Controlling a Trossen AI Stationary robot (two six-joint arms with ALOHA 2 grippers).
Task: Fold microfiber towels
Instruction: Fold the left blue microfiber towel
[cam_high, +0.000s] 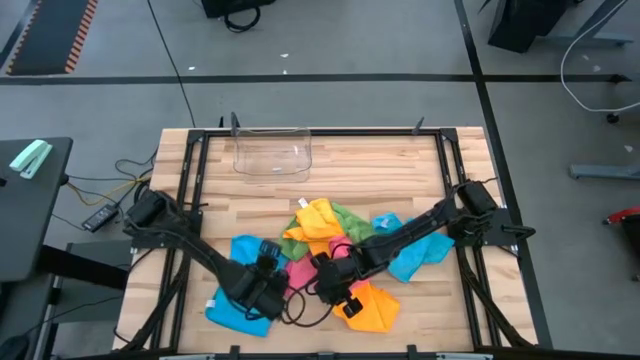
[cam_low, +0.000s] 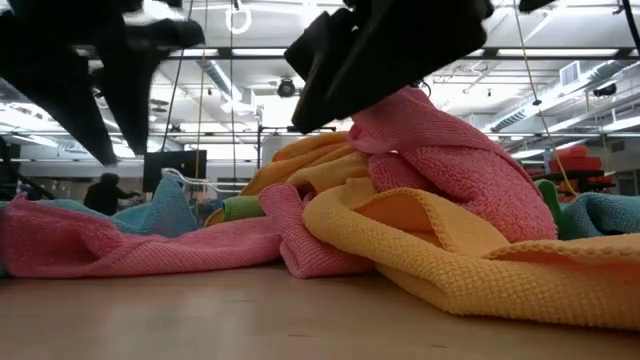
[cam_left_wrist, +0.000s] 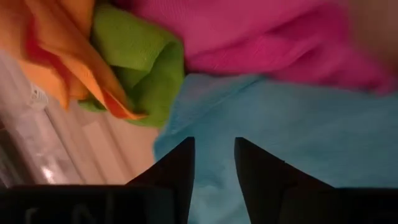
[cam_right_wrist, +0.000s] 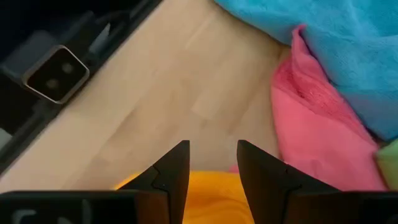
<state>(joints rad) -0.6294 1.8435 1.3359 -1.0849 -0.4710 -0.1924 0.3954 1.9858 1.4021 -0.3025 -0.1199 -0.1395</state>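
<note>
My left gripper hangs low near the front edge of the surface, its jaws a little apart with nothing between them, over a blue towel that spreads toward the front left corner. In my left wrist view that blue towel fills the space ahead of my fingers, with a pink towel just beyond it and a green towel and an orange towel bunched beside it. My right gripper is also down near the front edge, close to the middle, just beside my left one. Its jaws stand a little apart too, and I cannot tell whether they grip anything: in the right wrist view an orange towel lies under the fingers, with bare wood ahead and a pink towel and a blue one off to one side. From above, the towels lie in a loose heap across the middle and front of the surface: orange and green toward the centre, another blue nearer the right edge, orange at the front. A clear bin stands at the back edge, well apart from the heap. In the low view the pink towel is humped up over the orange one.
</note>
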